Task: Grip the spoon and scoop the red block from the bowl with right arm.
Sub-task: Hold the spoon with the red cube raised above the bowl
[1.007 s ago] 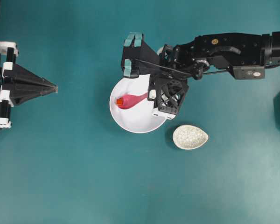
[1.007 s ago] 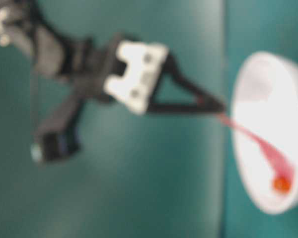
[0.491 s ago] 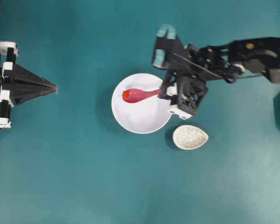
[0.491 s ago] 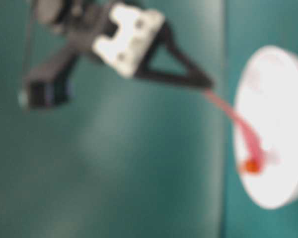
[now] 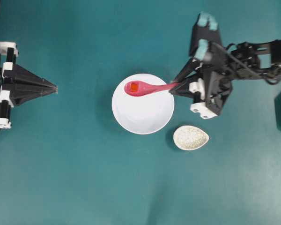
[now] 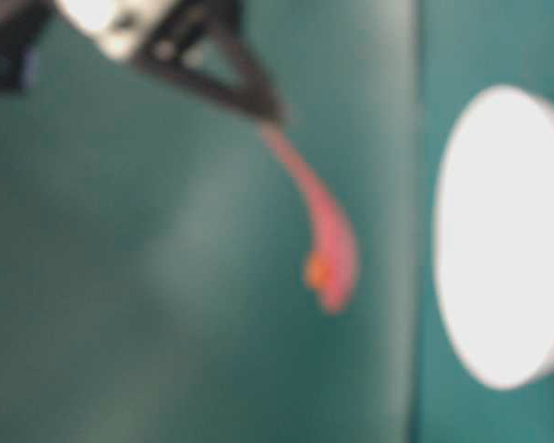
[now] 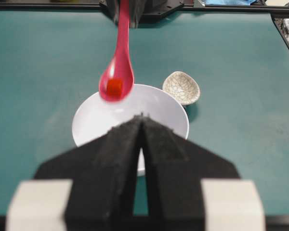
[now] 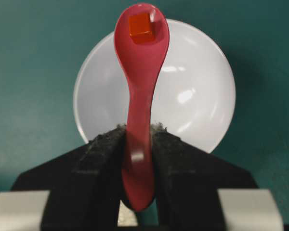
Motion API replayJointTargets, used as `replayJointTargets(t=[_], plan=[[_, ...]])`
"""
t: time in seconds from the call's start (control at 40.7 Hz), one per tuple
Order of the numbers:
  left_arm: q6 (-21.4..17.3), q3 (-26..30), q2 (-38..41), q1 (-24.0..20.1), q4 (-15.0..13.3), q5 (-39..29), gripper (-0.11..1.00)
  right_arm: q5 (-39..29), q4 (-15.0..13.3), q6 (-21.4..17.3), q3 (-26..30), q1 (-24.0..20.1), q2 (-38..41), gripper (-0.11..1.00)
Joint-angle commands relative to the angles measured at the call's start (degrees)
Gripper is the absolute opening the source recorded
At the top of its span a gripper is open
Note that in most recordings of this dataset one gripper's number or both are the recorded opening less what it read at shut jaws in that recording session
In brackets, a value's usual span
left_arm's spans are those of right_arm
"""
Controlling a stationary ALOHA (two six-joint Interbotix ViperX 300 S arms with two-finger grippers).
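Above the bowl (image 5: 143, 110), the right gripper (image 8: 137, 144) clamps the spoon (image 5: 147, 87) by its handle; the red block (image 5: 133, 87) sits in the raised scoop. Good execution likely requires a level scoop and slow travel. The left gripper (image 7: 142, 126) rests closed, empty.

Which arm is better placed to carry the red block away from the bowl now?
The right. Its claw is shut on the spoon, and the red block sits in the scoop, lifted above the bowl. The left claw is shut, empty and far off.
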State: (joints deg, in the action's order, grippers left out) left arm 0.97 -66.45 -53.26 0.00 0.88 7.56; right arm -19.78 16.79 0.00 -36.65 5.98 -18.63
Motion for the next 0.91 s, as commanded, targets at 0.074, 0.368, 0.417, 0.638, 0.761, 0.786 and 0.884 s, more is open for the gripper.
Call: replayJointTargets(t=[0.074, 0.368, 0.417, 0.638, 0.761, 0.786, 0.884], plan=[[0.09, 1.23, 0.35, 0.0, 0.09, 0.35, 0.0, -4.13, 0.18, -0.62, 3.25, -0.09, -5.19, 0.23], [0.0, 1.23, -0.18, -0.09, 0.09, 0.26, 0.0, -6.5, -0.09, -0.35, 3.69, -0.09, -9.05, 0.23], [0.0, 1.14, -0.18, -0.09, 0.09, 0.18, 0.0, -6.77, -0.09, -0.26, 3.6, -0.18, -9.23, 0.23], [0.0, 1.32, -0.44, 0.0, 0.09, -0.18, 0.0, -6.24, -0.09, -0.44, 3.6, -0.09, -9.14, 0.23], [0.0, 1.32, -0.62, -0.09, 0.09, -1.05, 0.0, -5.98, -0.18, -0.53, 3.6, -0.09, -9.14, 0.23], [0.0, 1.32, -0.62, -0.09, 0.09, -1.32, 0.0, -5.98, -0.18, -0.53, 3.6, -0.09, -9.14, 0.23], [0.0, 1.41, -0.79, -0.09, 0.09, -2.02, 0.0, -5.98, -0.18, -0.62, 3.69, -0.09, -9.14, 0.23]])
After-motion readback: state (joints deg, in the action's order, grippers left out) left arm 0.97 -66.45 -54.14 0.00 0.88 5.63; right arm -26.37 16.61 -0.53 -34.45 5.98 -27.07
